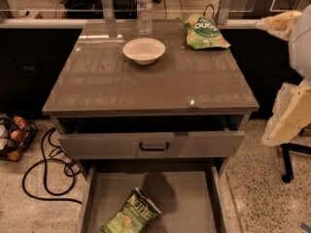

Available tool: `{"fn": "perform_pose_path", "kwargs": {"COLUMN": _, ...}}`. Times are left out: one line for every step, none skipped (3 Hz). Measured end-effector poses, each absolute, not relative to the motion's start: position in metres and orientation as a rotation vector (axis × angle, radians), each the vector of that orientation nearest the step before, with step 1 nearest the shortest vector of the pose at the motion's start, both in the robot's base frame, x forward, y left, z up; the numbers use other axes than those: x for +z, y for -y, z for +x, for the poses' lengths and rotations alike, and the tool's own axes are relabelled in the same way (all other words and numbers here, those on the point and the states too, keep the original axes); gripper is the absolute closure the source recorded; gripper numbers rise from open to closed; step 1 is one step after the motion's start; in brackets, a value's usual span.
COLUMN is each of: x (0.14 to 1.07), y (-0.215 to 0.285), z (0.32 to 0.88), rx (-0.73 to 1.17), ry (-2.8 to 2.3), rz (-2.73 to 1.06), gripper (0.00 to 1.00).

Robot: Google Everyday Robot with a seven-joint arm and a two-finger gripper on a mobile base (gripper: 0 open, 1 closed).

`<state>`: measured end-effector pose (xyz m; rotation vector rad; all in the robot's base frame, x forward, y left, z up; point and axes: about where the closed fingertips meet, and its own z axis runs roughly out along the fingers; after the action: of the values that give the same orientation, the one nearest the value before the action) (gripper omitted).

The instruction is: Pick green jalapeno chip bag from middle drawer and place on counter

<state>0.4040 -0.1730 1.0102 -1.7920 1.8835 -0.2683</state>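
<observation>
At the bottom of the frame, the wide, shallow grey metal middle drawer [192, 203] stands pulled out. The crinkly mid-green jalapeno chip bag [130, 216] with white lettering lies flat on its floor, left of centre and angled, with its lower end cut off by the frame's edge. It is close to the drawer's left wall.

Above it, the grey drawer front with a black handle [153, 146] is pulled out a little and overhangs the back of the open tray. Higher up, the glossy grey-brown square counter [146, 89] holds a shallow white bowl [144, 50], a clear plastic water bottle [144, 8] and a paler green snack bag [205, 32], all toward the far edge. The near half is bare.

The gripper [279, 24] seems to be the pale yellowish piece at the upper right edge of the frame. It is off the counter's far right corner and well apart from the bag. It is fully open.

From where I stand, the reach has just begun, and I see these risks:
- **Overhang:** the arm could clip the protruding drawer front on the way down or on the lift.
- **Grip:** the slick, puffy bag could slide toward the left wall or slip from a shallow pinch.
- **Wrong bag:** going for the paler bag on the counter would be the wrong pick.
</observation>
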Motion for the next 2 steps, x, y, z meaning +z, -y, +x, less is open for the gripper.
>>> {"fn": "perform_pose_path", "kwargs": {"x": 0.964, "y": 0.156, "z": 0.396, "rx": -0.21, "ry": -1.768, "rz": -1.881, "gripper": 0.0}}
{"fn": "perform_pose_path", "kwargs": {"x": 0.901, "y": 0.132, "z": 0.394, "rx": -0.094, "ry": -1.724, "rz": -1.959, "gripper": 0.0}}
